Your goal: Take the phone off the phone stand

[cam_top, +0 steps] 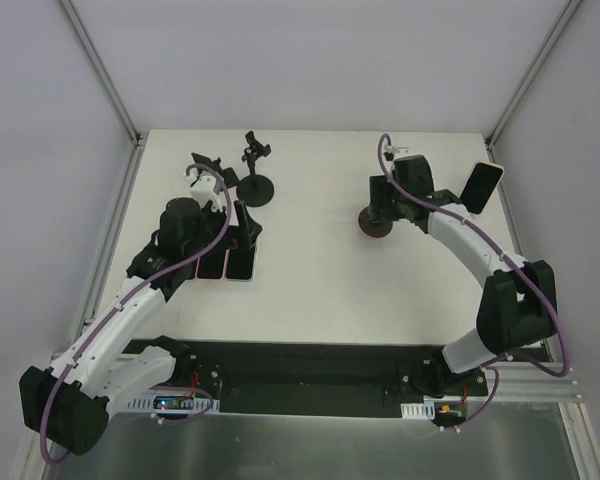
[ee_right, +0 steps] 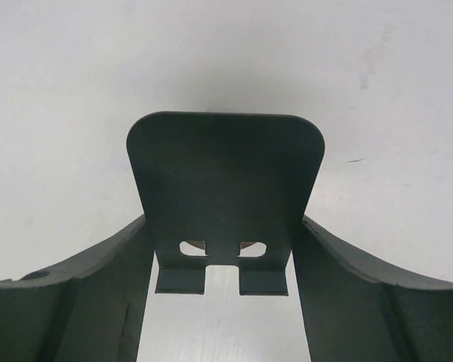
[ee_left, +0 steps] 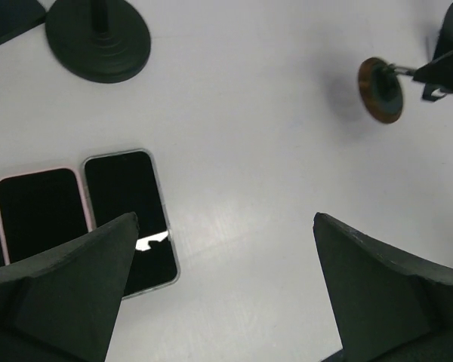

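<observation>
My right gripper (cam_top: 383,203) (ee_right: 223,226) is shut on the black plate of a phone stand (ee_right: 225,173). The plate holds no phone, and its two small lips point down. The stand's brown round base (cam_top: 373,226) also shows in the left wrist view (ee_left: 380,89). A black phone with a pale rim (cam_top: 481,185) stands tilted at the back right, behind my right arm; what holds it is hidden. My left gripper (cam_top: 238,232) (ee_left: 225,219) is open and empty, well above the table beside two phones lying flat (ee_left: 128,219) (ee_left: 41,215).
A black clamp stand with a round base (cam_top: 255,188) (ee_left: 98,41) stands at the back left. Another black stand plate (cam_top: 211,165) is beside it. The flat phones (cam_top: 242,264) lie left of centre. Frame posts and grey walls close in the table (cam_top: 320,290).
</observation>
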